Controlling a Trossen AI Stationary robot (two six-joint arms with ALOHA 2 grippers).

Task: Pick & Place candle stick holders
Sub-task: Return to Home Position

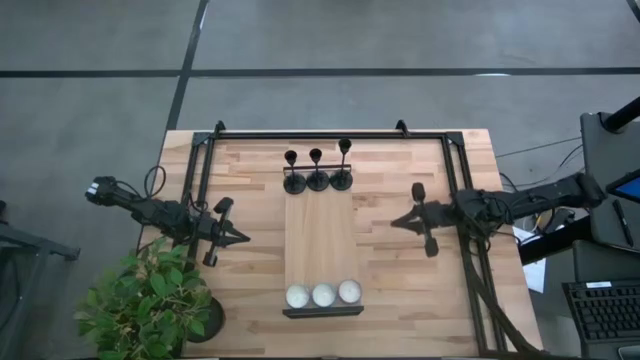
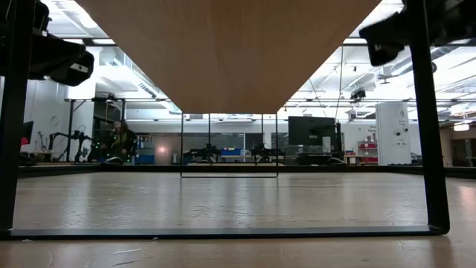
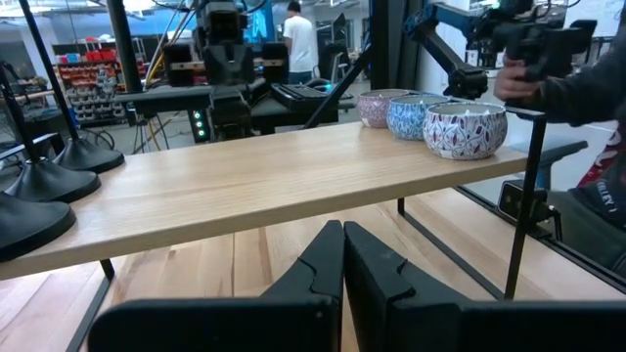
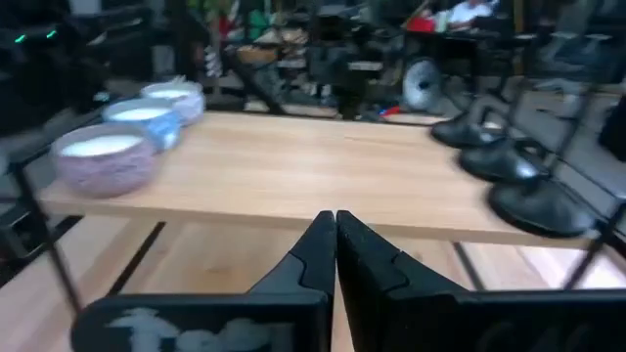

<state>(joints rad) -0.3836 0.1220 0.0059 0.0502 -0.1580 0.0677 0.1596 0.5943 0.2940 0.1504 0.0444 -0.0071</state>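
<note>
Three candle stick holders [image 1: 318,172] stand upright in a row across the far end of the shelf [image 1: 320,240], their bases just beside one another. Each is black metal, with a round domed base, a thin stem and a small cup on top. The shelf is a long pale wood board with fine grain, raised above the table [image 1: 400,290] on thin black metal legs. At the shelf's opposite end three round candles [image 1: 323,295] sit in a tight row (patterned tins in red, blue and pink, with white wax showing on top). The table is light butcher-block wood bounded by a black tube frame [image 1: 330,134].

The left gripper [image 1: 243,238] hangs over the table to the left of the shelf, about level with its middle. The arm is stretched low and points at the shelf's long edge. Its fingers are clenched together with nothing between them. The right gripper [image 1: 394,222] holds the mirror position to the right of the shelf, pointing inward, with its fingers likewise pressed together and empty. Both grippers are well apart from the holders and the candles.

A leafy green plant [image 1: 150,300] stands off the shelf's left side, near the candle end.
</note>
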